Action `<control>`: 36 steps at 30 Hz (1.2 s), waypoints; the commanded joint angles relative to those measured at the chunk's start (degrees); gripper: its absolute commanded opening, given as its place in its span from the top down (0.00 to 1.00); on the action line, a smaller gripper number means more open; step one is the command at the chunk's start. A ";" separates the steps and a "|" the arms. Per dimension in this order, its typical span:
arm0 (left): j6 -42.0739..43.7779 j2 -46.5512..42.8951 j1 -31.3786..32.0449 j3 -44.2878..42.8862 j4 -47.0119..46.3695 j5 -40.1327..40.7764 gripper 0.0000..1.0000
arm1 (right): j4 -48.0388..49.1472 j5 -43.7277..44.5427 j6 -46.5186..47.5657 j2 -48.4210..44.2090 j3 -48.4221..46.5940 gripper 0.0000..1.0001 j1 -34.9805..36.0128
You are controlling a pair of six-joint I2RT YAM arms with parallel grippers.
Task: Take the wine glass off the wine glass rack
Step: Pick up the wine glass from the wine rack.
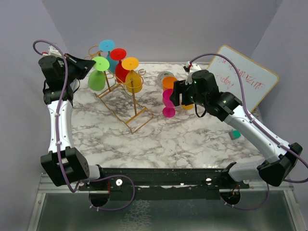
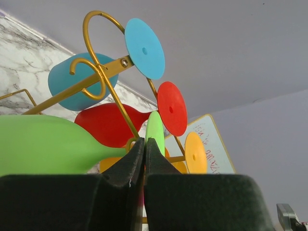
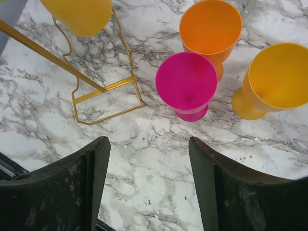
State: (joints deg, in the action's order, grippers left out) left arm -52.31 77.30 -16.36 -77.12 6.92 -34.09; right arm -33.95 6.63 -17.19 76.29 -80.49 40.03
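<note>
The gold wire wine glass rack [image 1: 132, 108] stands at the back left of the marble table. It holds a green glass [image 1: 97, 79], a blue one [image 1: 107, 45], a red one [image 1: 121, 71] and a yellow one [image 1: 134, 83], all hanging by their stems. My left gripper [image 1: 88, 66] is shut, with its tips right at the green glass's stem. In the left wrist view the closed tips [image 2: 144, 141] sit in front of that stem, between the green bowl [image 2: 43, 144] and its foot [image 2: 155, 130]; the glass is pinched thinly between the pads. My right gripper [image 1: 177, 95] is open and empty, and in the right wrist view it [image 3: 149, 142] hovers over bare marble.
A pink glass [image 3: 186, 85], an orange glass [image 3: 210, 25] and a yellow glass [image 3: 276, 74] stand upright on the table ahead of the right gripper. The rack's base [image 3: 103, 89] lies to their left. A whiteboard [image 1: 245, 79] leans at the back right. A small teal thing [image 1: 235, 134] lies under the right arm.
</note>
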 commanded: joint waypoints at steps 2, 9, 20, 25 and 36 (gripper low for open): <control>-2.68 -1.91 0.20 -0.15 0.37 -0.95 1.00 | 0.79 -1.26 -0.81 0.17 0.60 0.28 0.13; -5.06 -4.05 0.10 1.77 -0.25 2.16 1.00 | 0.43 -1.27 -0.83 0.33 0.70 0.28 0.11; -2.97 -6.19 0.10 0.88 3.58 6.30 1.00 | 0.44 -0.95 -0.83 -0.54 0.60 0.27 0.13; -2.44 -7.22 0.10 1.70 3.72 7.36 1.00 | 2.13 -0.73 -0.64 -2.71 1.52 0.22 0.14; -0.72 -7.73 -0.26 -0.11 6.47 9.24 1.00 | 6.01 0.57 -0.74 -6.74 5.08 0.15 0.13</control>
State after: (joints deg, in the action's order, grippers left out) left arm -54.72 71.40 -16.38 -75.90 11.35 -27.42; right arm -30.06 6.50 -17.98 70.26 -75.85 40.03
